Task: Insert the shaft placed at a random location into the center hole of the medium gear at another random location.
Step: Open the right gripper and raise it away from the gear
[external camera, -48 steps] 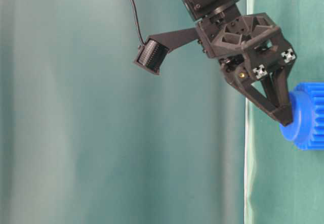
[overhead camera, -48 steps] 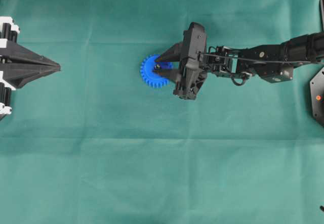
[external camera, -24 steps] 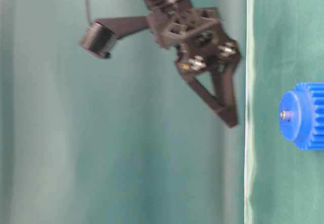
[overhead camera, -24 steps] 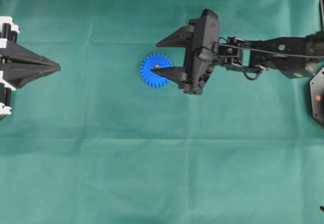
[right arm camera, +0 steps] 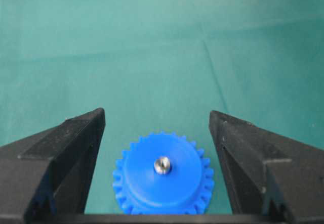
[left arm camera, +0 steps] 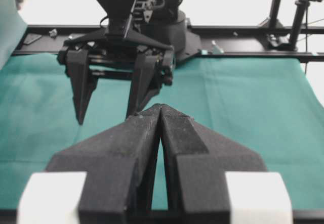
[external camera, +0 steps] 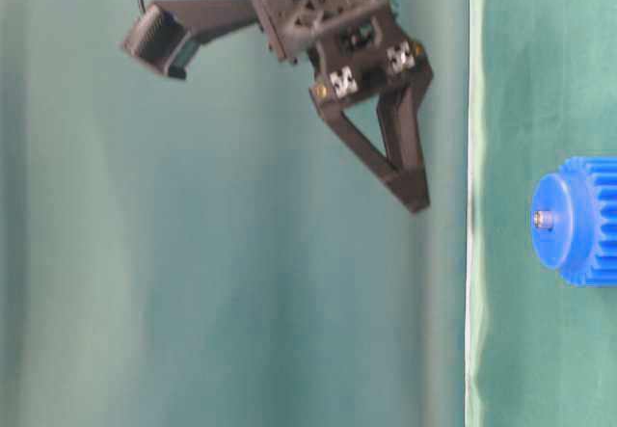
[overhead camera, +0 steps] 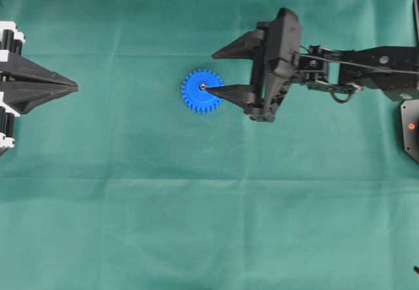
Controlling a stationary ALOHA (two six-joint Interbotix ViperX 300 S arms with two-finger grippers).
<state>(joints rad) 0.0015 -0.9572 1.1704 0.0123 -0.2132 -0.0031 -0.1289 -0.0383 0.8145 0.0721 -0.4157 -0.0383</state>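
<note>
The blue medium gear (overhead camera: 193,95) lies flat on the green cloth. The silvery shaft (overhead camera: 203,87) stands in its middle and fills the center hole, so the hole itself is hidden. The right wrist view shows the shaft (right arm camera: 162,165) end-on in the gear (right arm camera: 144,186). My right gripper (overhead camera: 211,74) is open, raised above the gear and a little to its right, and holds nothing. At table level the right gripper (external camera: 416,196) hangs clear of the gear (external camera: 583,220) and of the shaft (external camera: 544,219). My left gripper (overhead camera: 73,88) rests shut at the far left.
Green cloth (overhead camera: 196,205) covers the whole table. A dark mount (overhead camera: 411,126) sits at the right edge. In the left wrist view my left gripper (left arm camera: 160,108) points across the cloth at the right arm's fingers (left arm camera: 81,92), with a black frame rail (left arm camera: 243,29) behind them.
My right gripper opened and let go of the shaft, then rose and drew back to the right. The shaft stays in the gear. The left arm has not moved.
</note>
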